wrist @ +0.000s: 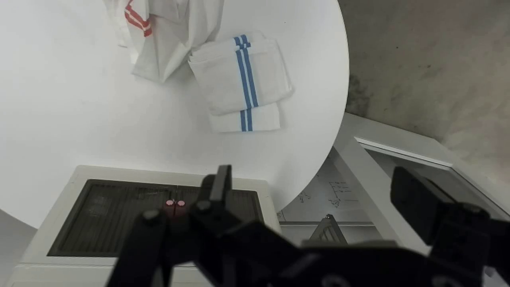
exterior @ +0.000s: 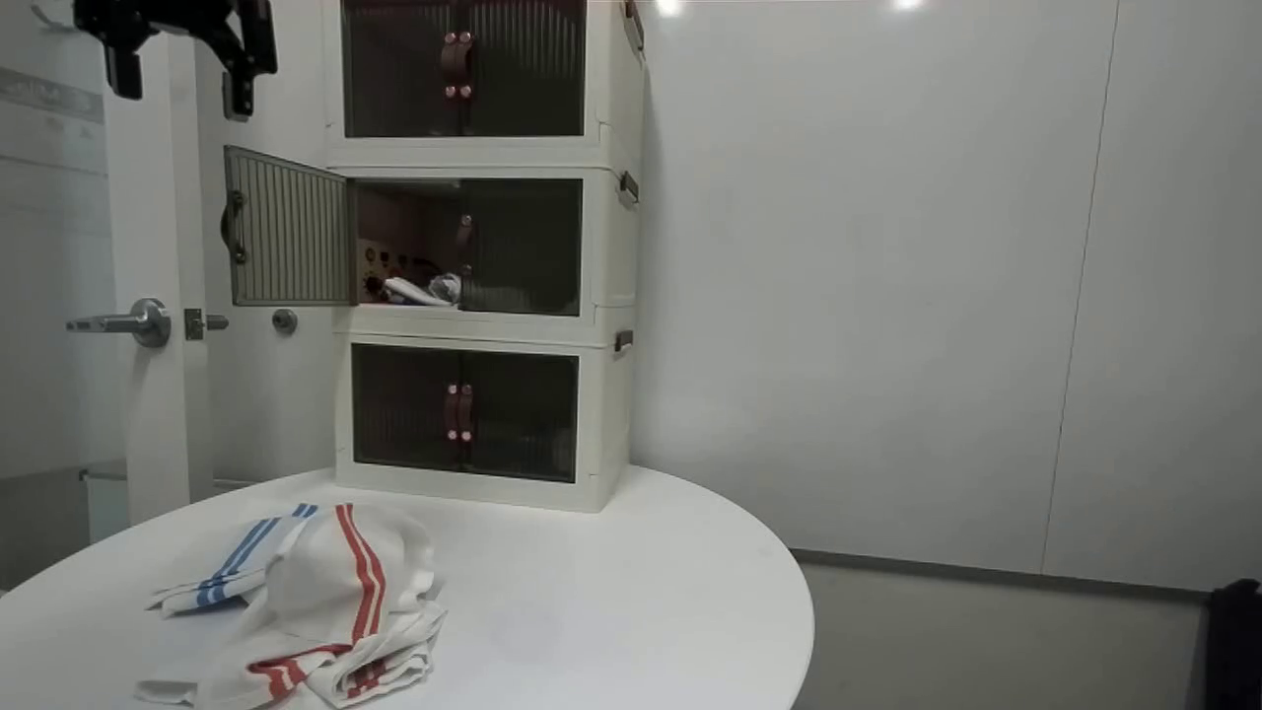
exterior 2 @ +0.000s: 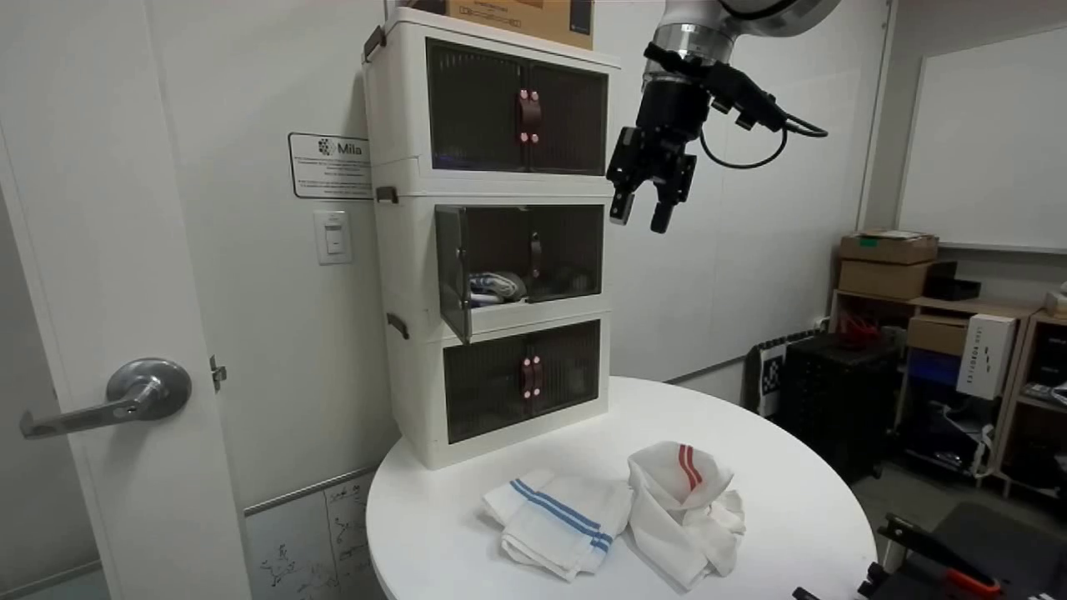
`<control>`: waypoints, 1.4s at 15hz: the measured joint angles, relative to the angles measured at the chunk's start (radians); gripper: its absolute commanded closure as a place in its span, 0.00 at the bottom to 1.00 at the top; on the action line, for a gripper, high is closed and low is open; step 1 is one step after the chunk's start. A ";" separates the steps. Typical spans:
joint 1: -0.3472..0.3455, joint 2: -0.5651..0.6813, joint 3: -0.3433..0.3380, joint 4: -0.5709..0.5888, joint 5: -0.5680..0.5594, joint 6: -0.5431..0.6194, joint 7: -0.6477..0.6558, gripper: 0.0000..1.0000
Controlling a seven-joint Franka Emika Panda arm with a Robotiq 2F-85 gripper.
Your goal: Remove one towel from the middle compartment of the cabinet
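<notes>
While a white door (exterior 2: 108,275) with a metal handle (exterior 2: 150,390) fills the far left of an exterior view, a printed sign (exterior 2: 331,167) hangs above a light switch (exterior 2: 333,237) on the wall (exterior 2: 250,83) to its right. Next stands a white cabinet (exterior 2: 408,275) of 3 stacked compartments, on a round white table (exterior 2: 783,483). The top compartment (exterior 2: 500,183) and bottom compartment (exterior 2: 429,392) are closed; at the middle compartment (exterior 2: 542,308) the left cabinet door (exterior 2: 454,267) is swung outward and the right door (exterior 2: 575,250) is closed. Inside, in both exterior views, a bundled towel (exterior 2: 498,286) rests behind that opening; I cannot tell whether more than 1 lies there. In front of the cabinet, a folded towel (exterior 2: 560,525) with blue stripes lies on the table. Farther right, the gripper (exterior 2: 640,214) hangs high above the tabletop's level, its 2 fingers (exterior 2: 661,218) pointing down, released and spread apart, well away from the towels. Lower and to the right is a rumpled towel (exterior 2: 679,533) with red stripes, touching the folded towel. At the far right, cardboard boxes (exterior 2: 888,277) sit on a wooden shelf (exterior 2: 975,306).
</notes>
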 measured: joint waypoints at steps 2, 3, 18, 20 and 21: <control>0.000 0.006 0.002 -0.002 0.000 0.002 0.000 0.00; 0.000 0.017 0.005 -0.003 0.000 0.015 -0.001 0.00; -0.002 0.528 0.077 0.192 -0.300 0.621 -0.084 0.00; -0.005 0.593 0.075 0.235 -0.358 0.672 -0.085 0.00; -0.005 0.624 0.072 0.257 -0.393 0.693 -0.085 0.00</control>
